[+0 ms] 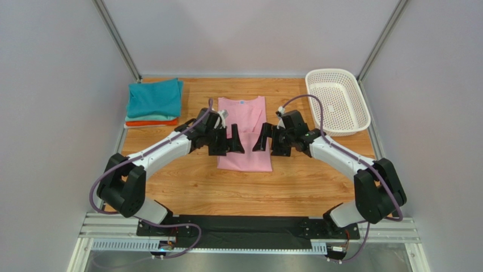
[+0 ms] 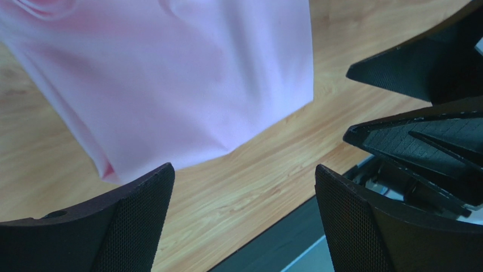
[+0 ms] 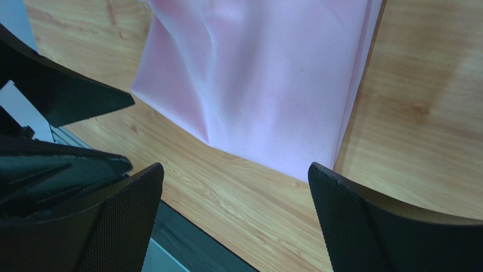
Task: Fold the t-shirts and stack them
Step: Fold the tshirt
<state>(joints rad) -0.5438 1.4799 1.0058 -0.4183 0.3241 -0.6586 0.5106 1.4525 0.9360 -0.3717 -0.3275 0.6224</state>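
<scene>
A light pink t-shirt (image 1: 246, 133) lies flat in the middle of the table, folded into a long strip, its neck label at the far end. It also shows in the left wrist view (image 2: 187, 79) and the right wrist view (image 3: 266, 73). My left gripper (image 1: 232, 143) hovers open over the shirt's left side and holds nothing. My right gripper (image 1: 264, 141) hovers open over the shirt's right side, also empty. The two grippers face each other. A folded stack with a teal t-shirt (image 1: 154, 97) on top of a pale mint one and an orange one (image 1: 148, 123) sits at the far left.
A white perforated plastic basket (image 1: 337, 101) stands at the far right of the wooden table (image 1: 193, 187). A black base strip (image 1: 249, 225) runs along the near edge. Metal frame posts rise at the back corners.
</scene>
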